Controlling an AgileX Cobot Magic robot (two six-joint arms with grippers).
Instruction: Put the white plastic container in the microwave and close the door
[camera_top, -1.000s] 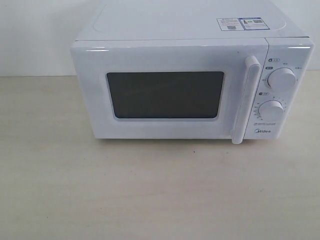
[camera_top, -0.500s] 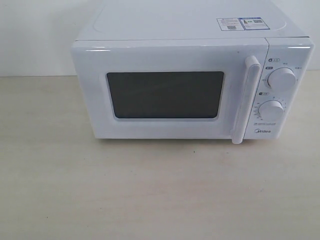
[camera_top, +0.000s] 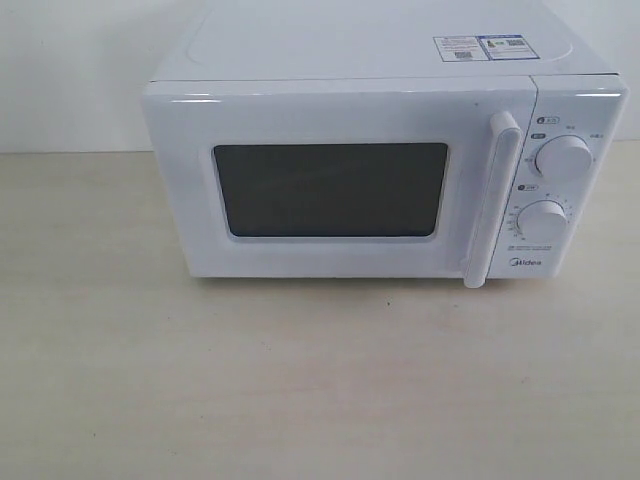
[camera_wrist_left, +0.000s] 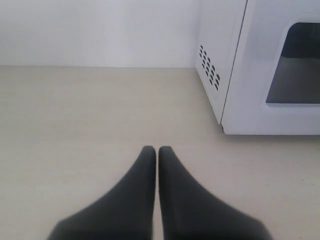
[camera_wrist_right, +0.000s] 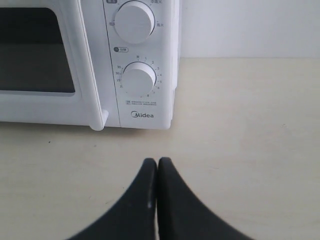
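Microwave (camera_top: 380, 55) door (camera_top: 330, 190) sits flush, fully closed. Left gripper (camera_wrist_left: 157, 148) and right gripper (camera_wrist_right: 157, 161) are pinched together (empty), over the table (camera_top: 300, 380).

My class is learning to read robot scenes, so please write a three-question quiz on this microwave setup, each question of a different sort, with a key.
1. True or false: the door of the microwave stands open.
2. How many round dials does the front panel carry? A one, B two, C three.
3. Fill in: the left gripper and the right gripper each have their jaws ____.
Key: 1 false, it is closed; 2 B; 3 shut, holding nothing.
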